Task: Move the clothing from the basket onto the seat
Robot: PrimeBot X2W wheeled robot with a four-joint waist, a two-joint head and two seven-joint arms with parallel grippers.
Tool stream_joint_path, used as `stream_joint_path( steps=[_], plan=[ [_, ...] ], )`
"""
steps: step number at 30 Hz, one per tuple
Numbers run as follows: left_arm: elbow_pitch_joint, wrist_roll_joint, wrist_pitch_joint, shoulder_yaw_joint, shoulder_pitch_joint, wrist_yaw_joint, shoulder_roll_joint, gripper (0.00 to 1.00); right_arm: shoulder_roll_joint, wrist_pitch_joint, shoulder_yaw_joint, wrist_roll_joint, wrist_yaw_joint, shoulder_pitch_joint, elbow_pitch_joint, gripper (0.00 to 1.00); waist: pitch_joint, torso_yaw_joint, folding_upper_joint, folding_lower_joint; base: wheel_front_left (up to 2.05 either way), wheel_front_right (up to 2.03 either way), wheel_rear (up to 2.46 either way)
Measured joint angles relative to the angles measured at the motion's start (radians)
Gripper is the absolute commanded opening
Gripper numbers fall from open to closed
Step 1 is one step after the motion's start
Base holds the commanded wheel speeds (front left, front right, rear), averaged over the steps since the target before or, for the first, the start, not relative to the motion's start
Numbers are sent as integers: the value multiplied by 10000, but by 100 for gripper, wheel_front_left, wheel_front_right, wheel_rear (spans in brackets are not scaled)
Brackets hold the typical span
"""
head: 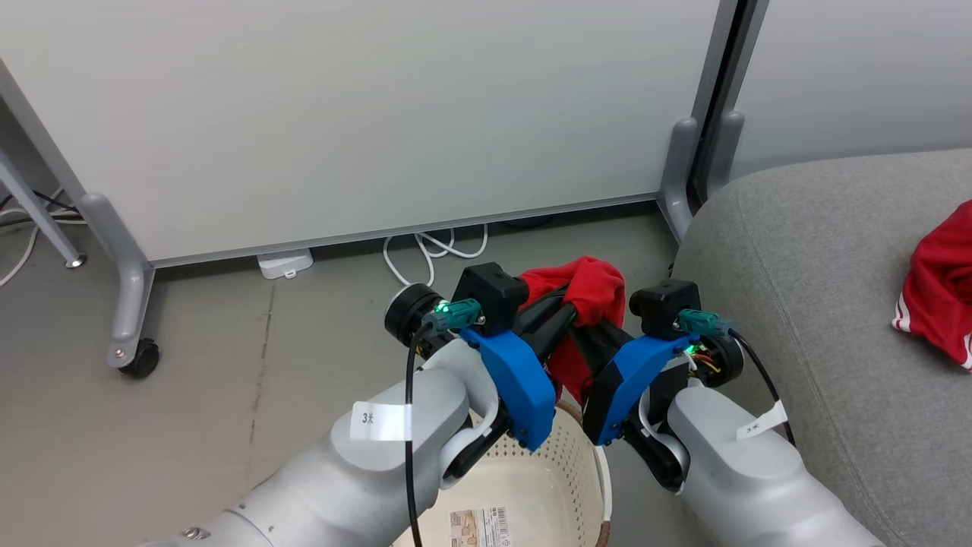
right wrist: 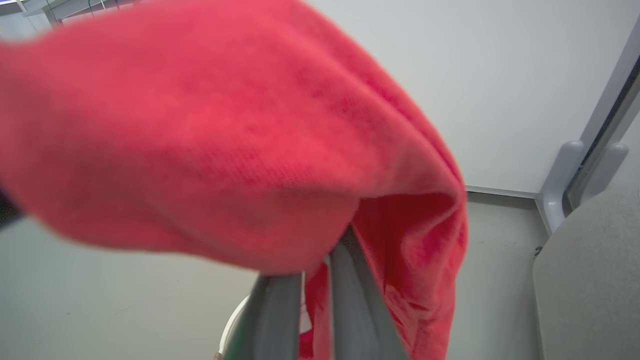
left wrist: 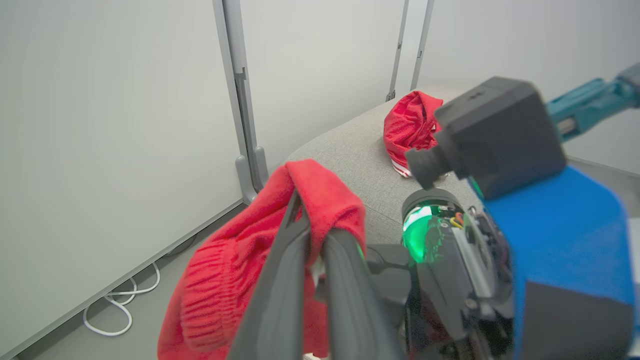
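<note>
Grey floor (head: pixel 228 365) behind, red garment (head: pixel 596 292) hides both jaws' tips.

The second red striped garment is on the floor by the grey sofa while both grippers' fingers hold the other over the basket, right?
No: the head view shows the red white-striped fabric garment on the light grey upholstered sofa, not the floor. Left fingers and right fingers do hold the other red garment over the cream perforated basket.

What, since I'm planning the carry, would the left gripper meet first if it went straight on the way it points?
The left gripper is shut on the red garment, which drapes over its tips. Beyond that, likely the near corner of the sofa; depth is unclear.
</note>
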Motion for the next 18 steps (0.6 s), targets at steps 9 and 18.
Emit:
stream_joint_path(
  steps=[9,18],
  plan=[
    [46,107,0,140,0,0,-8,0,0,0,-77,-33,0,1,-86,0,-28,-85,0,0,0,0,0],
    [82,190,0,198,0,0,-21,0,0,0,-178,-128,0,9,-104,0,-46,-110,0,0,0,0,0]
  ],
)
